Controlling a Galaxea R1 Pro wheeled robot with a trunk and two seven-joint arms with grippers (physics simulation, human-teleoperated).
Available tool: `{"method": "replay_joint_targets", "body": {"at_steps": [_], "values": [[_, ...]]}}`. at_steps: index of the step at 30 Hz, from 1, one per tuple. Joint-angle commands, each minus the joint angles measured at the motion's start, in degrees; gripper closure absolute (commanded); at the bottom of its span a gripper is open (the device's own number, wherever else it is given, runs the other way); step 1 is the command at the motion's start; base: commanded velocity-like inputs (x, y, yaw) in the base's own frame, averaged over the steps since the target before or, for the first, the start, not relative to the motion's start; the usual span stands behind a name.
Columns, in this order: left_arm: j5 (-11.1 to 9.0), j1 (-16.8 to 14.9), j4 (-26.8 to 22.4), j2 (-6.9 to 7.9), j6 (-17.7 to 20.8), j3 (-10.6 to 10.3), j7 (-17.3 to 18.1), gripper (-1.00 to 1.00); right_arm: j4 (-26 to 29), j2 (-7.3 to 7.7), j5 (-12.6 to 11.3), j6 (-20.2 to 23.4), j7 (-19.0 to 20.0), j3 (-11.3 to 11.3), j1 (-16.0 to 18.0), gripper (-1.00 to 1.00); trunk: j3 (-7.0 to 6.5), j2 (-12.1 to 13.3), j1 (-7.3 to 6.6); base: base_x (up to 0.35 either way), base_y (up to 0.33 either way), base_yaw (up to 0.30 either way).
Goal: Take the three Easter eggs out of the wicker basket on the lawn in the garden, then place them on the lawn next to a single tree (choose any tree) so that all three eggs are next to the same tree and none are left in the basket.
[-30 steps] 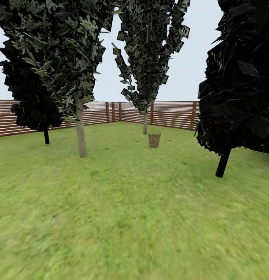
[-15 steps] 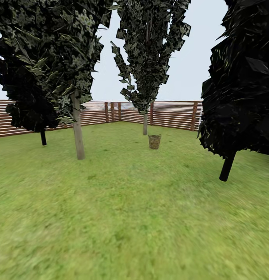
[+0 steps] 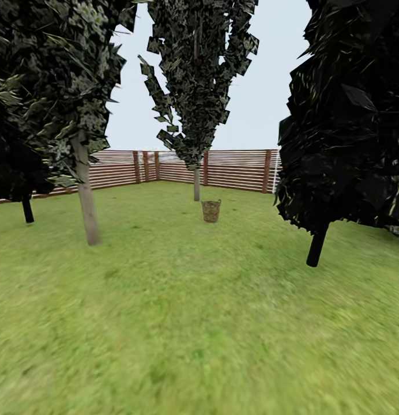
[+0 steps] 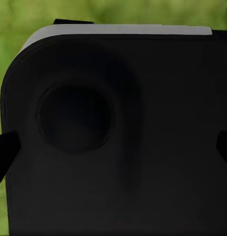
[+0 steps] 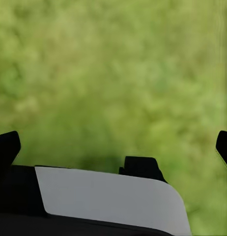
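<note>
I've got the wicker basket (image 3: pixel 211 211) far ahead on the lawn (image 3: pixel 188 323), upright just in front of a slim pale-trunked tree (image 3: pixel 196 184) near the fence (image 3: pixel 234 169); its contents are too small to tell. My left gripper (image 4: pixel 113 147) is spread wide, dark tips at either edge, facing a black robot housing (image 4: pixel 118 137). My right gripper (image 5: pixel 118 145) is spread too, holding nothing, over blurred grass.

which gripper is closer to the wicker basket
Cannot tell: the wicker basket stands far off on the lawn. The left gripper faces a dark robot panel, the right gripper faces the lawn.
</note>
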State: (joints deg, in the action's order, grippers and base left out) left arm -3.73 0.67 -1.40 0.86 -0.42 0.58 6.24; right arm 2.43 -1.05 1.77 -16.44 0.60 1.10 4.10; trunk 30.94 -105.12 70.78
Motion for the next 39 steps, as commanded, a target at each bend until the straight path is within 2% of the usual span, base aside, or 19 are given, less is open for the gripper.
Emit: {"method": "replay_joint_targets", "body": {"at_steps": [1,9,39], "values": [[-0.39,0.03,-0.09,0.02,-0.02,0.03,0.25,-1.00,-0.06,0.00,0.21,-0.17,0.02,0.09,0.04,-1.00,0.05,-0.02,0.03,0.331,0.000,-0.221],[-0.40,0.03,-0.09,0.02,-0.02,0.03,0.28,-1.00,-0.06,0.00,0.26,-0.14,-0.05,0.15,0.03,-1.00,0.05,-0.02,0.03,0.332,0.000,-0.123],[-0.40,0.04,-0.09,0.02,-0.02,0.03,0.27,-1.00,-0.09,0.04,0.17,-0.09,-0.13,0.12,0.03,-1.00,0.05,-0.02,0.03,0.332,0.000,-0.003]]}}
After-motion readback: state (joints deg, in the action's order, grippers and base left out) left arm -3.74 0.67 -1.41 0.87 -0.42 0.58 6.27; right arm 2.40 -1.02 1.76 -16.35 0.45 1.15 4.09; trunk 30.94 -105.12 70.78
